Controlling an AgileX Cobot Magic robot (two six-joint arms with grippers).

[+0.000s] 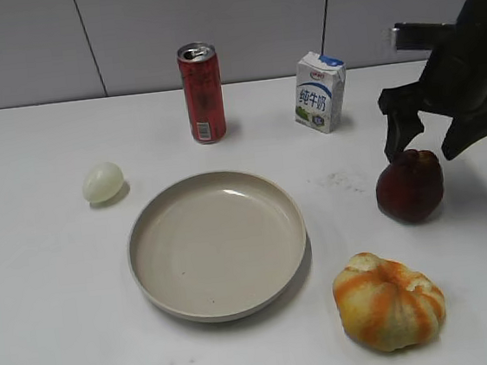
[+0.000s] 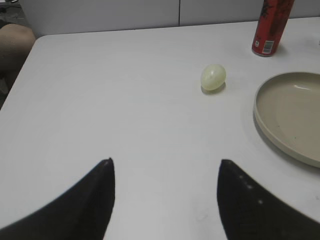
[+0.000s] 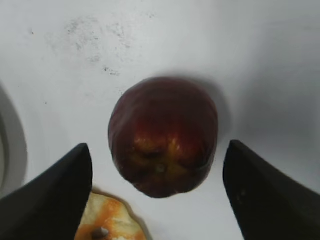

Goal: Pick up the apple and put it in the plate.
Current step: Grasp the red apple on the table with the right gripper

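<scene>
So far nothing of the task itself is done — the apple [image 1: 410, 186] sits on the white table [image 1: 55, 298], well to the right of the plate [image 1: 218, 243], and the plate holds nothing. The right gripper [image 1: 431, 142] hangs just above the apple with its jaws spread wide; in the right wrist view the two dark fingers [image 3: 52, 200] stand on either side of the fruit [image 3: 163, 136] with clear table showing between each finger and the skin, so there is no contact yet. The approach looks lined up, judging by how the apple sits centred between the jaws. What is left is the whole of the handling: coming down around the apple, closing on it, lifting, carrying it leftward and setting it in the dish.

The orange-and-yellow pumpkin-like fruit [image 1: 388, 300] lies near the apple on the camera side, and its edge shows beside one finger in the wrist view — a descent should keep clear of it. The left gripper [image 2: 165, 167] is also open, over bare table and away from the work, with the pale egg [image 2: 213, 77] and the plate's rim [image 2: 260, 117] ahead of it.
</scene>
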